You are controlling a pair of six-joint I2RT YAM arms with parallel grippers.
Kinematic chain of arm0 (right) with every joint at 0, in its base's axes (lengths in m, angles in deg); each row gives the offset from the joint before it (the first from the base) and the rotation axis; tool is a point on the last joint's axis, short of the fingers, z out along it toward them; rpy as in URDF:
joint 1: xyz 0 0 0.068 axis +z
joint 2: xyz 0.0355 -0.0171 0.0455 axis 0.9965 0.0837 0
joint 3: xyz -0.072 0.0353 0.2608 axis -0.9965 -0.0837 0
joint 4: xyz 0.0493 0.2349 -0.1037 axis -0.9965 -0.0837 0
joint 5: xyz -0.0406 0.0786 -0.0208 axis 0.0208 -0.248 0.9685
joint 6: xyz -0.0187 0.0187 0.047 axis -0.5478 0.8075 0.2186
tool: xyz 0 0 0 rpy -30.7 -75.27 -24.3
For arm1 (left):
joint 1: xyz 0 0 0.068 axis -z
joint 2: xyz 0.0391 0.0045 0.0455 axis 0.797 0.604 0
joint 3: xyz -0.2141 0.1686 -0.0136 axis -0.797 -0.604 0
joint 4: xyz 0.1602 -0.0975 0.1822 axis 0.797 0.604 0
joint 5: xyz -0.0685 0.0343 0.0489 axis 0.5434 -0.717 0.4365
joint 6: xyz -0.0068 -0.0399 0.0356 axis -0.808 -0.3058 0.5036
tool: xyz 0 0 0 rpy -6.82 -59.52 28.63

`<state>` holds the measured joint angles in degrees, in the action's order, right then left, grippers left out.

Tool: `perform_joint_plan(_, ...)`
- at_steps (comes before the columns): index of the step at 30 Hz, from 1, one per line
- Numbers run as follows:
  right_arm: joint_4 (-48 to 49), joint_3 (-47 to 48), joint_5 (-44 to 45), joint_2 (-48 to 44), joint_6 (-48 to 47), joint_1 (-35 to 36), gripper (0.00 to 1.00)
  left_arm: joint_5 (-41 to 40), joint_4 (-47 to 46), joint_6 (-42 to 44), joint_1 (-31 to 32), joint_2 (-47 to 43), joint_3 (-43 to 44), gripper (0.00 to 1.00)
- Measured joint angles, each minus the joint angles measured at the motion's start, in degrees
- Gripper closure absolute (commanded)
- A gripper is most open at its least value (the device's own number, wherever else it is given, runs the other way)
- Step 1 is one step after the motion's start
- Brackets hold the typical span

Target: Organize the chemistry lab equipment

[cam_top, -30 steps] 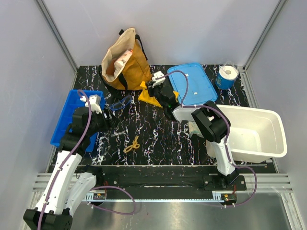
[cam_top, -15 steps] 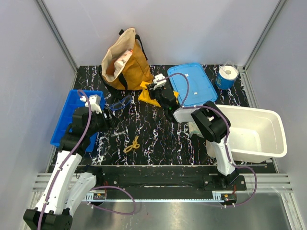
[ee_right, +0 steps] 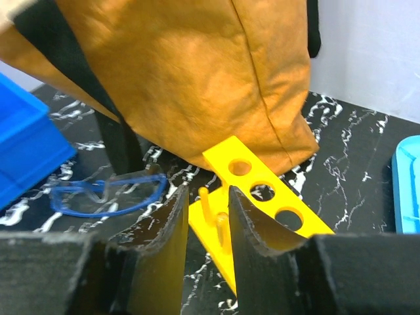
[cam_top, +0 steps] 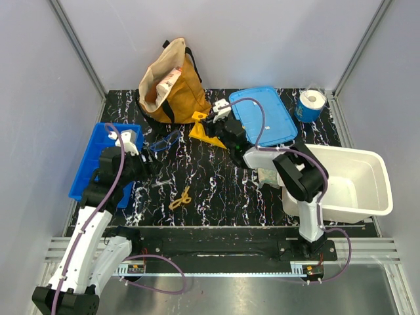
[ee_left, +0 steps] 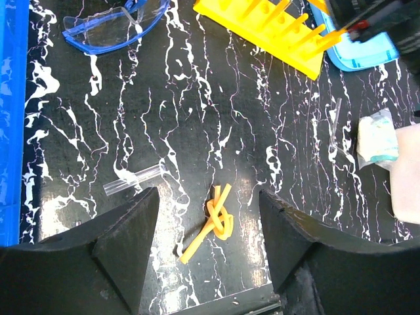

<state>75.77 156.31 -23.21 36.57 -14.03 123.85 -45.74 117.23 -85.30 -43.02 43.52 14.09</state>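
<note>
My right gripper is part open and opening at a yellow tube rack, close to the tan bag; the rack shows in the top view. My left gripper is open and empty, hovering behind and to the left of the small yellow looped piece. A clear tube lies just left of the loop. The blue-framed goggles lie further back on the left. The pale green glove lies at the right by the white tub, with a thin tube beside it.
The tan bag stands at the back. A blue bin sits at the left edge. A blue lid lies behind the right arm, a white tub at the right, and a paper roll in the back right corner.
The right gripper has shifted slightly right and back at the yellow rack, and its elbow has swung right. The left arm has not moved.
</note>
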Motion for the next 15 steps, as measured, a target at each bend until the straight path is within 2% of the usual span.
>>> perform_joint_plan(9, -16.00, 2.75, -9.51, -9.38, 5.11, 1.60, 0.59, -5.09, 1.68, -1.22, 0.00, -0.24, 0.00, 0.34)
perform_joint_plan(13, -27.47, 6.91, -10.58, -9.18, 6.58, 6.32, 0.60, -9.03, 3.19, -1.64, 0.00, -3.21, 0.00, 0.34)
perform_joint_plan(15, -34.64, 11.39, -10.43, -7.78, 10.71, 9.07, 0.59, -10.69, 3.56, -1.97, 0.00, -5.31, 0.00, 0.33)
